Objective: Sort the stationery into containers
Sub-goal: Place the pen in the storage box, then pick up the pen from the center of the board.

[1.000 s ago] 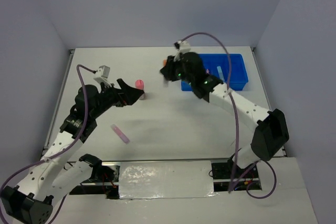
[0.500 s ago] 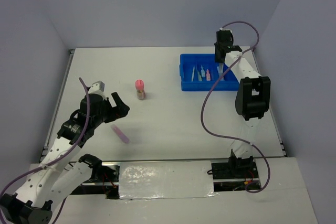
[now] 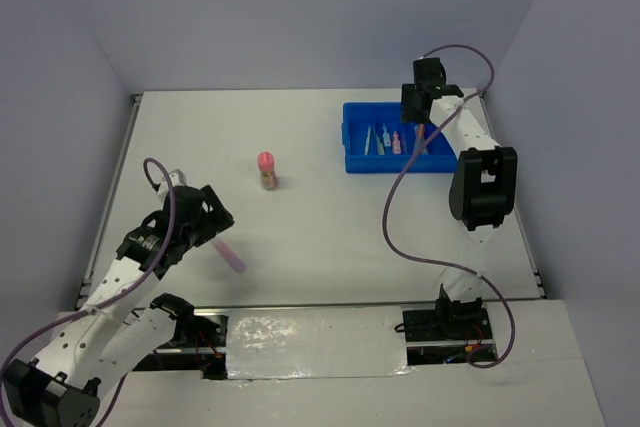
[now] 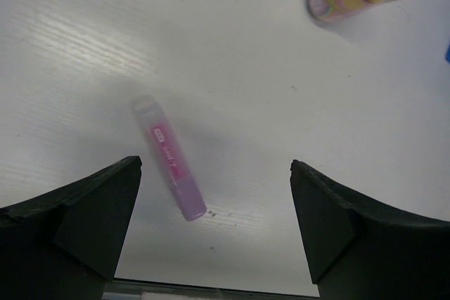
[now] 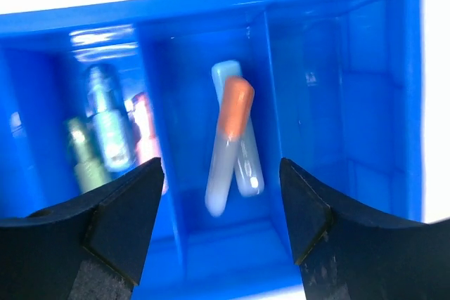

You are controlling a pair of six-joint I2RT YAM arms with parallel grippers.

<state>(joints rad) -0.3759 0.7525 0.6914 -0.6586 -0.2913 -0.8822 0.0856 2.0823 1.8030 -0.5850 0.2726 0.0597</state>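
the blue tray (image 3: 347, 137) sits far right, under the right gripper (image 5: 219, 166), jaws apart and empty; the left gripper (image 4: 214, 173), jaws wide and empty, hovers over the purple highlighter (image 4: 171, 159); it lies on the table between the fingers, nearer the left one, its long axis roughly crosswise to their closing line
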